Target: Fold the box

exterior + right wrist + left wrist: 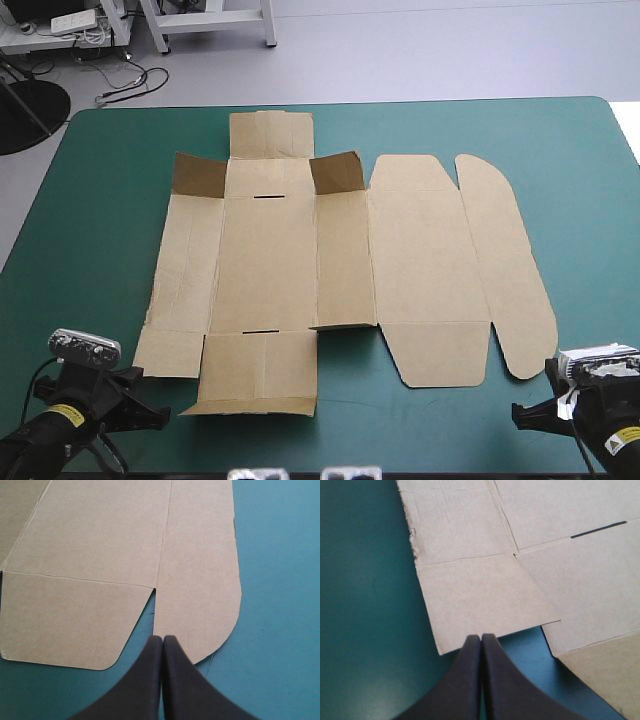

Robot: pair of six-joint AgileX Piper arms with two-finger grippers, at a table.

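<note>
Condition of the box point(340, 270): a cut sheet of brown board lying flat and unfolded on the teal-green cover point(580, 200), ahead of both grippers and spanning the space between them. Two small flaps point(335, 172) at its far side stand raised, showing a darker shaded face. The near end flap's edge and the panel right of the middle also tilt up; all other panels lie flat.

Left gripper point(481, 639): black fingers closed tight into one pointed arch, holding nothing. It hangs at the near left corner of the sheet. The near edge of a square corner flap point(487, 602) lies just ahead of the fingertips. Contact with the board cannot be confirmed. A narrow dark slot point(598, 529) in the board shows farther ahead, off toward the other arm.

Right gripper point(162, 639): black fingers likewise pressed together, empty. The near end of the long rounded end panel point(200, 575) sits directly ahead of the tips. A flap with a rounded corner point(70, 620) lies just beside them, on the side toward the left arm. Whether the tips touch the board cannot be told. Bare cover lies on the outer side of this gripper.
</note>
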